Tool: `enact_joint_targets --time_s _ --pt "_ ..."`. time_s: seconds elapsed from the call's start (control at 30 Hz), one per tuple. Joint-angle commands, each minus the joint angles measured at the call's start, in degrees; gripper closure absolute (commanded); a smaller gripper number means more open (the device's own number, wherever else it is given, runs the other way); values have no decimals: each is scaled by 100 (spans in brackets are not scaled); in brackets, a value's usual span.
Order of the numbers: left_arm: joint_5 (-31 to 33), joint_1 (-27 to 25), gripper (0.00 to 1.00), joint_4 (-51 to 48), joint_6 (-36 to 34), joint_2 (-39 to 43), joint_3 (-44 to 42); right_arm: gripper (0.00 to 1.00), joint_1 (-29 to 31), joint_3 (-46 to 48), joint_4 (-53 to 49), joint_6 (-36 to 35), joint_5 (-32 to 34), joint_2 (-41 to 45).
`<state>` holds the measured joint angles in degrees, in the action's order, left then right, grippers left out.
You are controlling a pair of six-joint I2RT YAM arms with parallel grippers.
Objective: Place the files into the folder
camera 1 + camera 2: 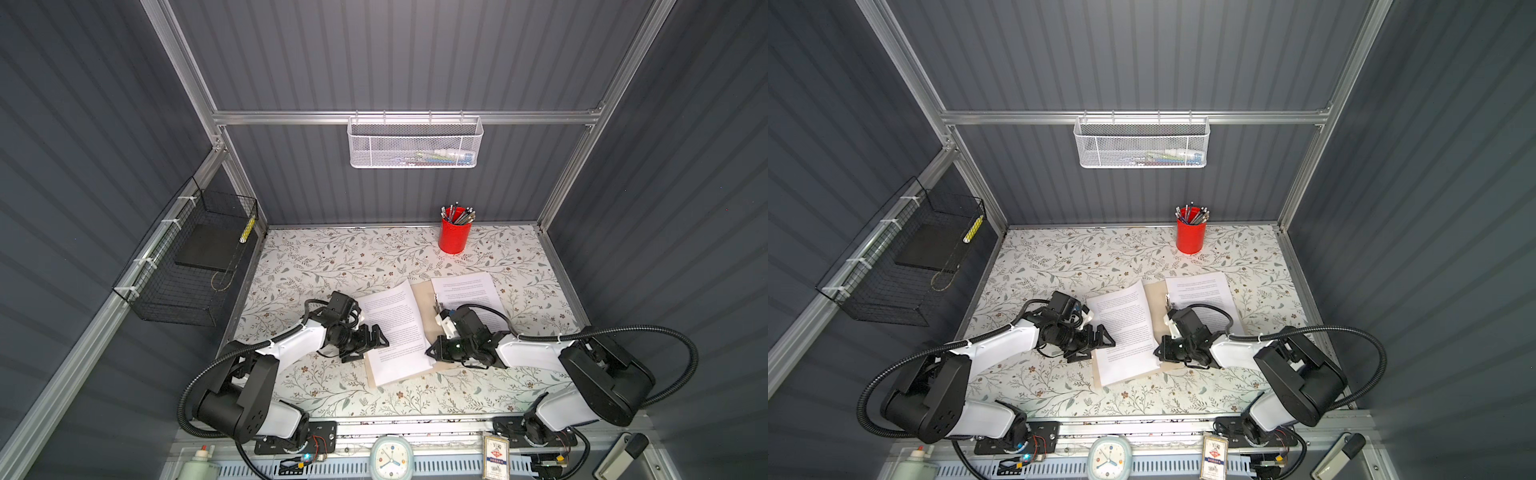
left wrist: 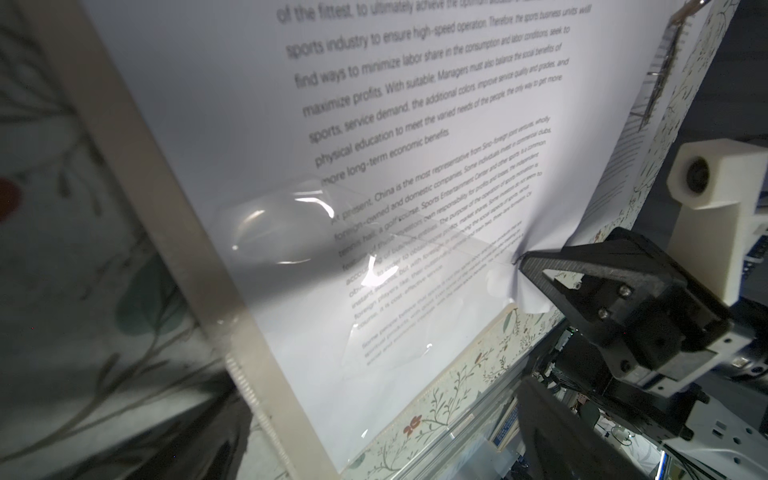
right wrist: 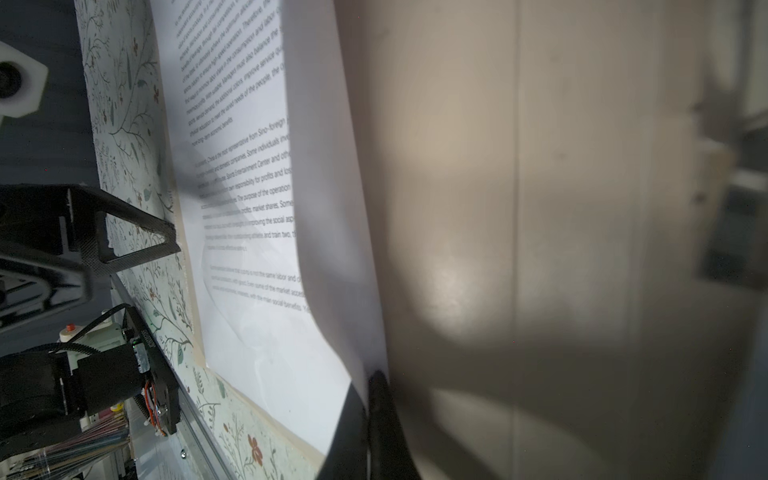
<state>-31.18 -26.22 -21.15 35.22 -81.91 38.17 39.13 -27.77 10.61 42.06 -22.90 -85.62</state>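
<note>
Our right fingers [image 2: 524,261] are clamped together on the edge of the top sheet of the files [image 1: 392,328], which curls upward from the pinch. The files lie on the open folder [image 1: 423,299], between both pairs of fingers. Our left fingers [image 1: 373,347] stand apart just over the files' opposite edge.

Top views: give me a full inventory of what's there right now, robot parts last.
files: several, white, on the open folder
folder: one, tan, open mid-table
pen cup: one, red, table's back
mesh basket: one, white, back rail
wire basket: one, black, left wall, holding a black slab
clock: one, pale, front edge
table: one, floral, underneath everything
left end effector: one, black, open over the files' left edge
right end effector: one, black, shut on the top sheet's edge
</note>
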Motion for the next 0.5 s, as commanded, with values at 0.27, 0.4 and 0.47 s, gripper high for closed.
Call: enact_joint_targets --time_s 0.27,0.4,0.47 --pt "354 -94 0 -211 72 -335 -245 100 132 113 -267 538 163 147" --pt "325 -92 0 -136 90 -369 -267 100 159 151 -102 847 10 213" --pt "323 -94 0 -139 90 -388 -251 100 225 131 -49 965 10 213"
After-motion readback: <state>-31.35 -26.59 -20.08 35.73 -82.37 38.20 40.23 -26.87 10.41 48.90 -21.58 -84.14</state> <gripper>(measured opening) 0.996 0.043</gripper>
